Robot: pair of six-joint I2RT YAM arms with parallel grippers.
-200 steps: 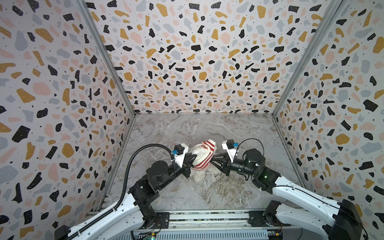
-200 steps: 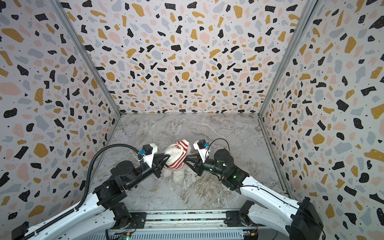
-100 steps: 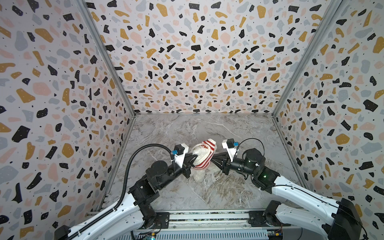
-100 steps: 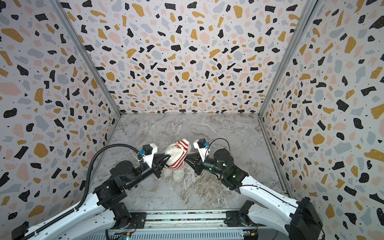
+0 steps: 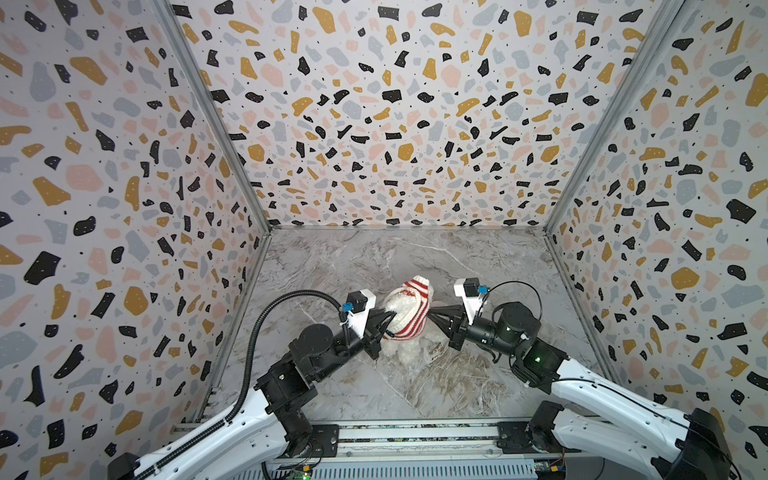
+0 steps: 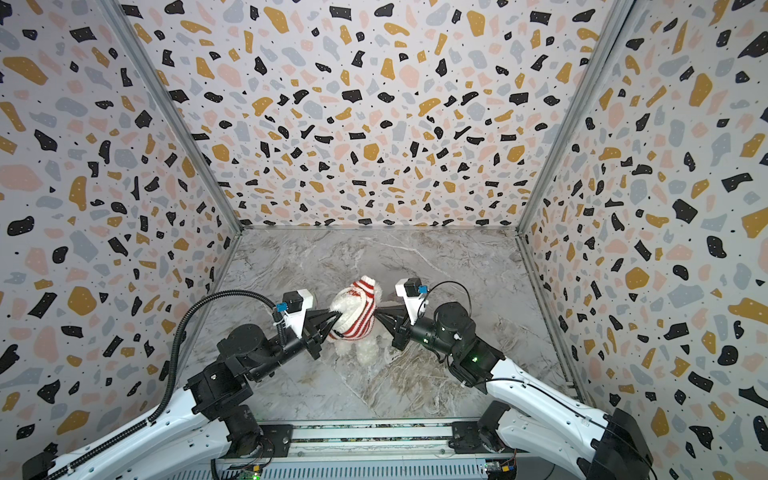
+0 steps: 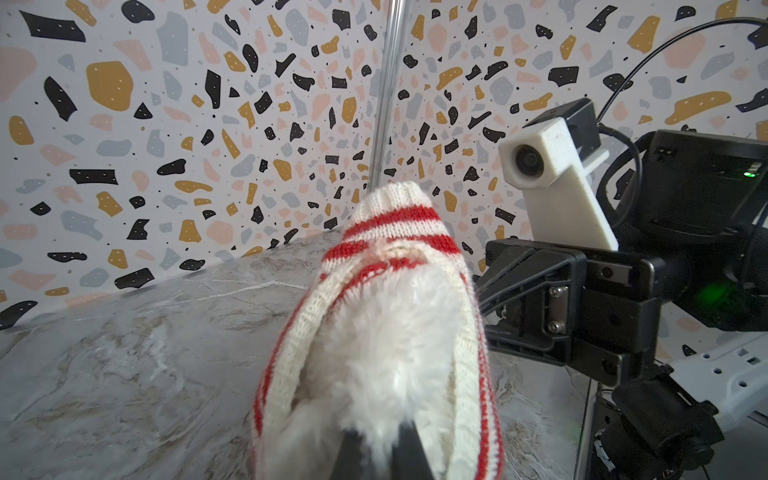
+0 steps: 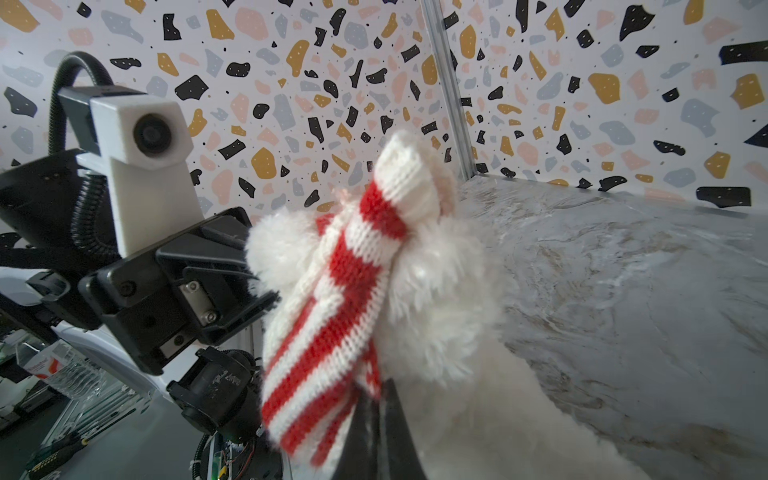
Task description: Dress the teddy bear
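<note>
Closed my right gripper (image 5: 430,317) just now, pinching red-and-white striped knit sweater (image 5: 409,309) hem; left gripper (image 5: 386,328) clamps opposite hem. Fluffy white plush teddy bear (image 5: 399,350) lower centre. Risk: uneven pull, knit slips.

Reaches forward and inward with left arm (image 5: 232,432) and right arm (image 5: 602,395), elbows bent, forearms low. Aims left gripper (image 5: 390,323) and right gripper (image 5: 431,315) at each other, tips near but apart. Holds both pairs of jaws pinched together.
</note>
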